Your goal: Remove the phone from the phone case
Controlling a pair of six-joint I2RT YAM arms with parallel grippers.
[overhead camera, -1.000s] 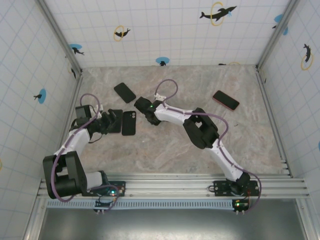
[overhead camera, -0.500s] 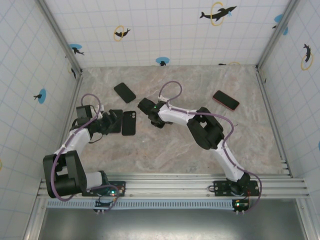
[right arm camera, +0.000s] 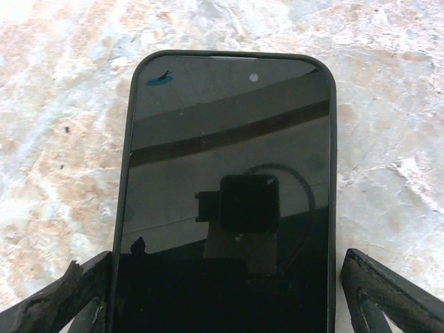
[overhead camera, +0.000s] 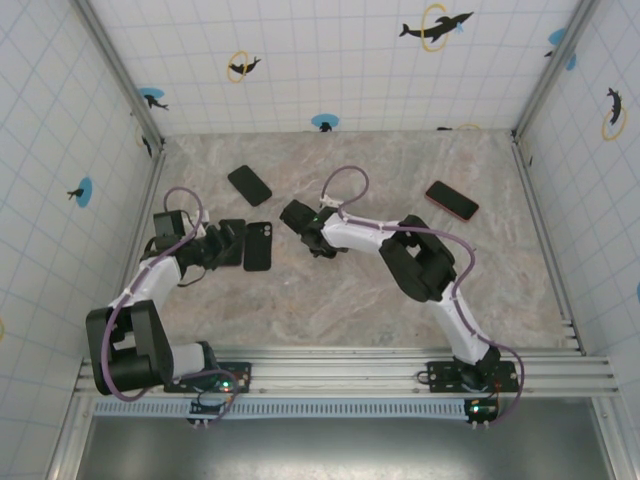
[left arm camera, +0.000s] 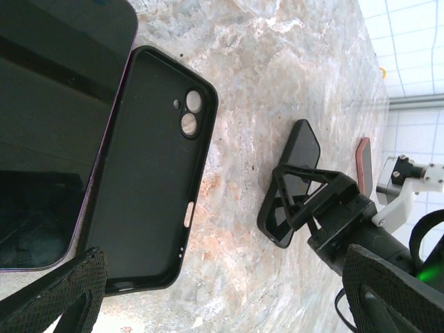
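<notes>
Marbled bench (overhead camera: 340, 300), white tiled walls (overhead camera: 330, 75) with dolphin stickers (overhead camera: 436, 26). Near the middle, flat and screen-up: glossy dark phone (right arm camera: 225, 173) in thin black phone case (right arm camera: 229, 54). Right jaws spread wide, straddling its lower end. Left jaws apart too, hovering by empty black case (left arm camera: 149, 173) and bare phone (left arm camera: 48, 125).

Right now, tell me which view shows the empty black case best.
Left wrist: the empty black case lies large, open side up, with rim and camera cutouts plain. Top external shows it as a small dark rectangle beside the left tool.
</notes>
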